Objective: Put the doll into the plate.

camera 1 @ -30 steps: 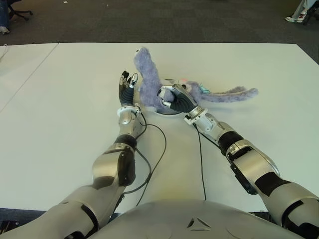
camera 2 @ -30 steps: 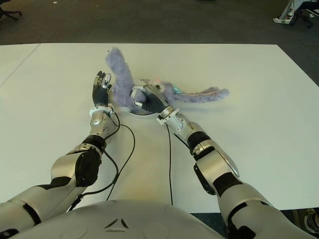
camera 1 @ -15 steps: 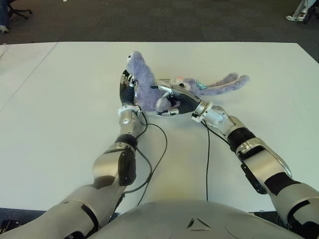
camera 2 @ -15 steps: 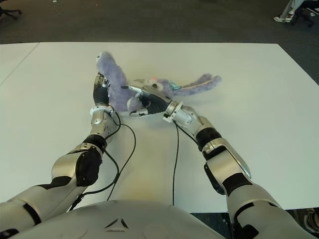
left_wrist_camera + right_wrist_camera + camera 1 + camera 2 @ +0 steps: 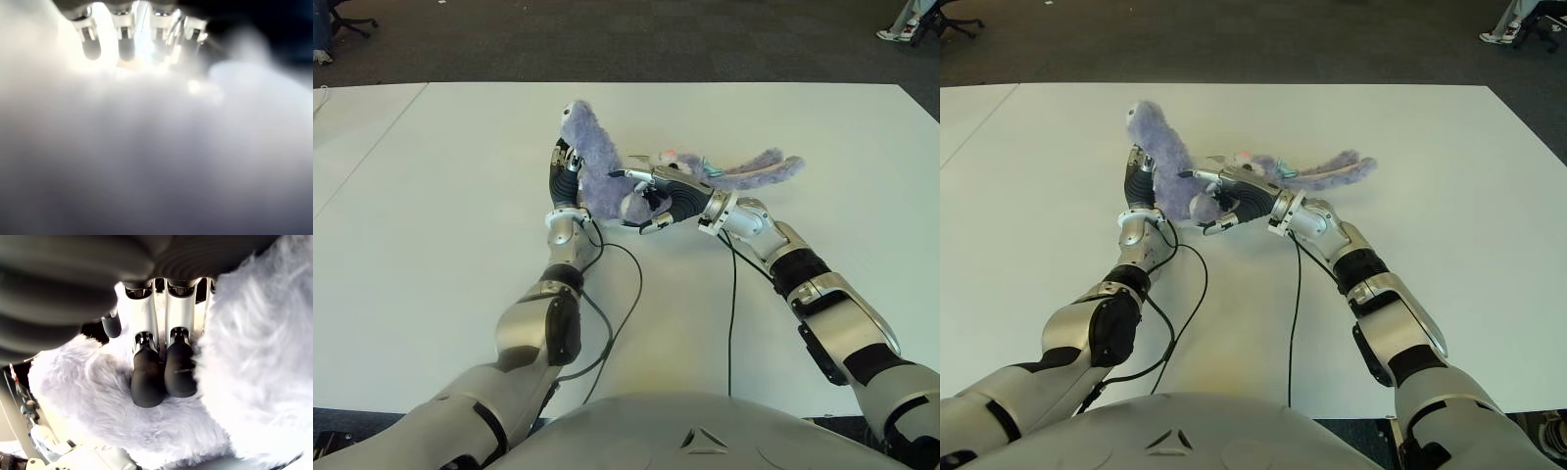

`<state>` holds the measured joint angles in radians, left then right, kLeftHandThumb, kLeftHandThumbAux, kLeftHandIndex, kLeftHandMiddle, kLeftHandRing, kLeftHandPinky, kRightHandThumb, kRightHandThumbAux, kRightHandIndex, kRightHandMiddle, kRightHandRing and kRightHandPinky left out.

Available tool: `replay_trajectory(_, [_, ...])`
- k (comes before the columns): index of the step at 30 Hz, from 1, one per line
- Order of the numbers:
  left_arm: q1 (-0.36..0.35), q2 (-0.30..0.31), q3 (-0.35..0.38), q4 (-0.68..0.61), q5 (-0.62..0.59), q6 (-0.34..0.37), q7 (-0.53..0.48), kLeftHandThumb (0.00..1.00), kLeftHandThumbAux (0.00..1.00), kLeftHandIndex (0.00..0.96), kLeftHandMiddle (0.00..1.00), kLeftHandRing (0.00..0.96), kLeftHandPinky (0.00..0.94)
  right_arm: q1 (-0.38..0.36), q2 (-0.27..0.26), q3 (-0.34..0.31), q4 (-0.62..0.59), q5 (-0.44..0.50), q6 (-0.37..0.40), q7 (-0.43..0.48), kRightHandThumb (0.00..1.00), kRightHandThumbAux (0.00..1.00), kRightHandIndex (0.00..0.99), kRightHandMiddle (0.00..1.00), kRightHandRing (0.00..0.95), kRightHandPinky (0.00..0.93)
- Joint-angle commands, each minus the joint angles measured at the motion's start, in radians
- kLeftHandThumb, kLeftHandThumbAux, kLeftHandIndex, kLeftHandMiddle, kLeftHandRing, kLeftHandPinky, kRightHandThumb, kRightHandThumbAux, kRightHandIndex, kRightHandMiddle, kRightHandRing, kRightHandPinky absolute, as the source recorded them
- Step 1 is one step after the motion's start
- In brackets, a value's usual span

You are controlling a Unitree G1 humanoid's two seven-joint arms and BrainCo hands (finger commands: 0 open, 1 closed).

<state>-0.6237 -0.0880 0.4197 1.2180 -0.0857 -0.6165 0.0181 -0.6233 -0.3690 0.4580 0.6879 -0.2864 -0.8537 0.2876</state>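
The doll (image 5: pixel 599 171), a fluffy lilac plush with long limbs, lies on the white bench (image 5: pixel 440 225) near its middle, and everything here is placed relative to it. One furry limb stands up at the doll's left end, while two thinner limbs trail flat across the bench to its right.

The right robot hand (image 5: pixel 658 199) lies against the doll's near right side, its fingers opening at the fur; the right wrist view shows two dark fingertips (image 5: pixel 147 377) pressed into the plush, but this hand is letting go of the doll.

The left robot hand (image 5: pixel 565 174) stands upright, just beside the doll's left flank, palm turned toward the fur, fingers straight and holding nothing.

The plate is mostly hidden beneath the doll and the right robot hand, but part of its rim shows, and the doll sits on it.
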Motion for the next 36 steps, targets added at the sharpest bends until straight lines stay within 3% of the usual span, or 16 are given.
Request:
replay_trajectory(1, [0.214,-0.060,0.030,0.137,-0.026,0.096,0.016,0.000,0.477,0.045,0.049,0.029,0.023,0.012,-0.028,-0.034,-0.059,0.065,0.094,0.124,0.089,0.272,0.000,0.000,0.000,0.000])
replay_trajectory(13, [0.210,-0.055,0.037,0.137,-0.039,0.107,0.004,0.000,0.482,0.038,0.049,0.024,0.008,-0.035,-0.009,-0.119,-0.219,0.165,0.186,0.203,0.140,0.283,0.000,0.000,0.000,0.000])
replay_trajectory(17, [0.216,-0.055,0.033,0.138,-0.036,0.119,0.011,0.000,0.482,0.028,0.043,0.024,0.025,-0.130,0.004,-0.181,-0.148,0.220,0.182,0.211,0.133,0.304,0.000,0.000,0.000,0.000])
replay_trajectory(24, [0.212,-0.053,0.003,0.141,-0.005,0.145,0.063,0.000,0.506,0.037,0.050,0.031,0.021,-0.176,0.012,-0.251,-0.100,0.255,0.163,0.195,0.094,0.311,0.000,0.000,0.000,0.000])
replay_trajectory(32, [0.206,-0.049,0.005,0.141,-0.010,0.150,0.068,0.000,0.518,0.051,0.058,0.042,0.034,-0.268,-0.011,-0.319,0.062,0.172,0.083,0.057,0.030,0.363,0.000,0.000,0.000,0.000])
replay_trajectory(36, [0.207,-0.052,0.020,0.139,-0.026,0.133,0.037,0.000,0.504,0.046,0.056,0.038,0.038,-0.305,-0.039,-0.342,0.127,0.166,0.075,0.036,0.017,0.396,0.000,0.000,0.000,0.005])
